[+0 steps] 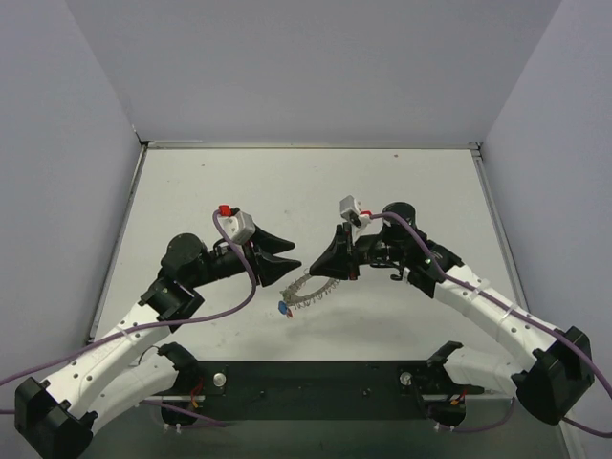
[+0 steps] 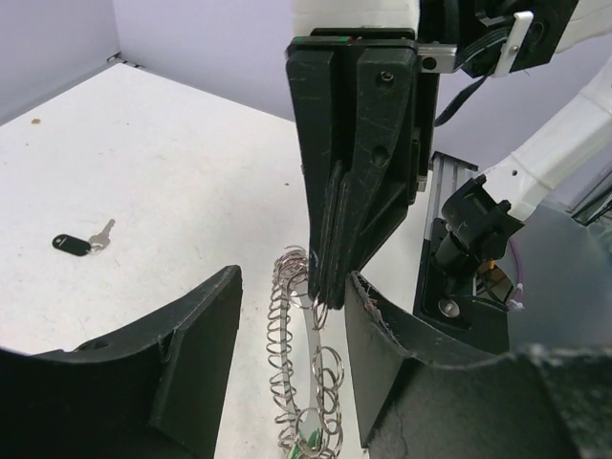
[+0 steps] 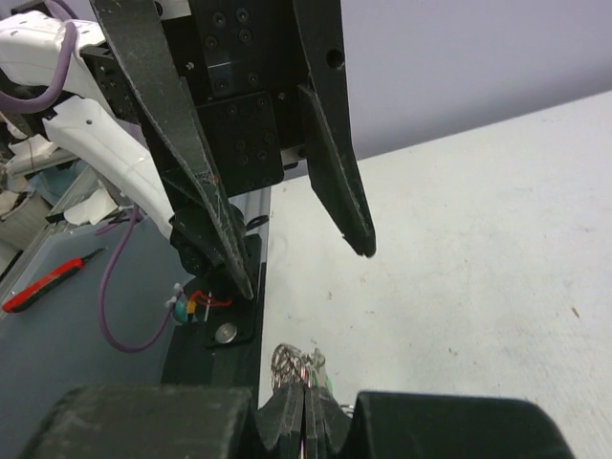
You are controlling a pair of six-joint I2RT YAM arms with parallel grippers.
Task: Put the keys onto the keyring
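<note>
Right gripper (image 2: 320, 285): the black fingers are pressed together, and the rim of the large silvery metal keyring (image 2: 285, 344) with its coil-like edge is pinched between their tips, at the centre of the left wrist view.
Left gripper (image 1: 294, 254): the black fingers (image 3: 335, 182) are spread, with nothing between them, and neither is seen touching the keyring.
Keyring place: it is held at its upper end by the right gripper, between the two grippers, just below the middle of the top view.
Keys at the ring: a green-headed key (image 2: 311, 442) is seen at the ring's lower end, at the bottom edge of the left wrist view. A blue-headed key (image 1: 283, 307) is seen at its lower-left end in the top view. Whether either is threaded cannot be told.
Loose key: a black-headed key (image 2: 73, 244) with a silver blade is laid flat on the white table (image 2: 191, 172), at the left of the left wrist view, well apart from the ring.
</note>
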